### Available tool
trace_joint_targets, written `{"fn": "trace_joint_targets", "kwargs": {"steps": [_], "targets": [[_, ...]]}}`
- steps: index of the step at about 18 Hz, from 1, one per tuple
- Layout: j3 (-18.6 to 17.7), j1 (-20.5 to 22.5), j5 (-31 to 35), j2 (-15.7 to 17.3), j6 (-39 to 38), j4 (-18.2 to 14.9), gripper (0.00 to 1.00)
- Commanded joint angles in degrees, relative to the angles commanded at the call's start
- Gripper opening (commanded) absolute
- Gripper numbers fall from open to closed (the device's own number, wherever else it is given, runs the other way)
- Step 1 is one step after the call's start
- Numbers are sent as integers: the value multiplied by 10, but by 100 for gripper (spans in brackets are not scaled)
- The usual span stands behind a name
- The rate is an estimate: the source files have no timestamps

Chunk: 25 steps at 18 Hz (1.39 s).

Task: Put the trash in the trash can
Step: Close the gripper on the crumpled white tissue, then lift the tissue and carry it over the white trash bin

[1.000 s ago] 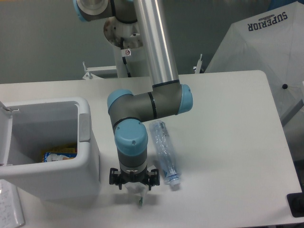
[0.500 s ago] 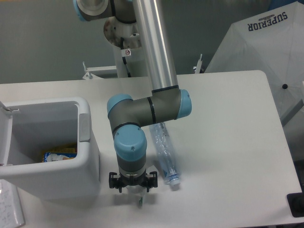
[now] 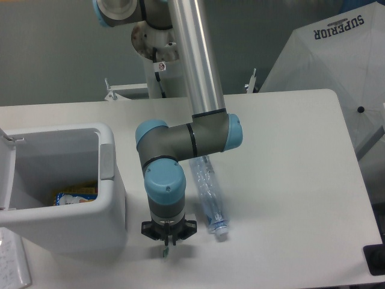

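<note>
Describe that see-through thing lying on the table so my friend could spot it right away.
Start at the big white bin on the table's left, then look right, past the gripper pointing down beside it. Just beyond lies a crushed clear bottle, flat on the table and partly under the arm. It is transparent, with a white cap at its near end.
</note>
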Motion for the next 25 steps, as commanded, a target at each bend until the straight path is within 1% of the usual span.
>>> {"fn": "trace_joint_targets", "kwargs": {"steps": [5,7,9,12,15,16,17,19,22,23,25], "targets": [[1,10,-2,11,3,0,0],[7,22,-3,32,4,2,0],[33,42,-15,57,3,2,0],[89,83,-87,83,-8,3,0],[147,112,-155,116,-86,3,0],[161,116,-174,124,-102,3,0],[167,118,-187,133,-109,3,0],[164,114,-200,152,-119,3,0],[152,106,-203,191,-148,3,0],[149,99,-203,206,-152,3,0],[148,75,-207,221,-154,2,0]]}}
